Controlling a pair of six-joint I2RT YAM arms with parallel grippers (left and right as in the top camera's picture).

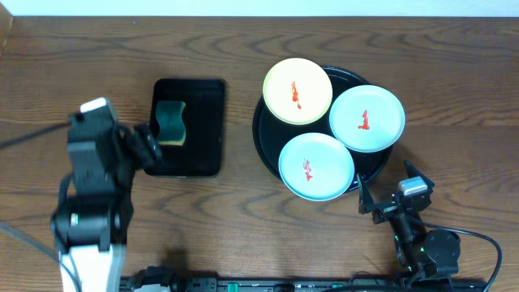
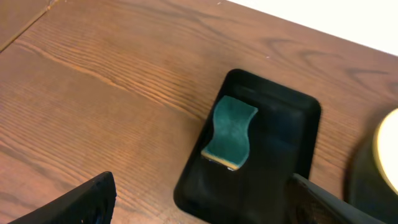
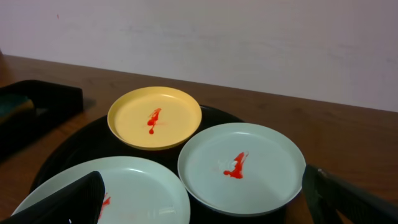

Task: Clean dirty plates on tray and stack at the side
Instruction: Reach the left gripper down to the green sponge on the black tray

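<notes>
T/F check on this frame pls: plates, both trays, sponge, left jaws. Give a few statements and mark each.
1. All three plates sit on the round tray. True.
2. The yellow plate is clean. False: it has a red smear in its centre.
3. The sponge lies in the rectangular tray. True.
4. The left jaws hold the sponge. False: they stand open and empty, and the sponge lies free in its tray.
5. The plates are stacked. False: they are spread out across the round tray.
</notes>
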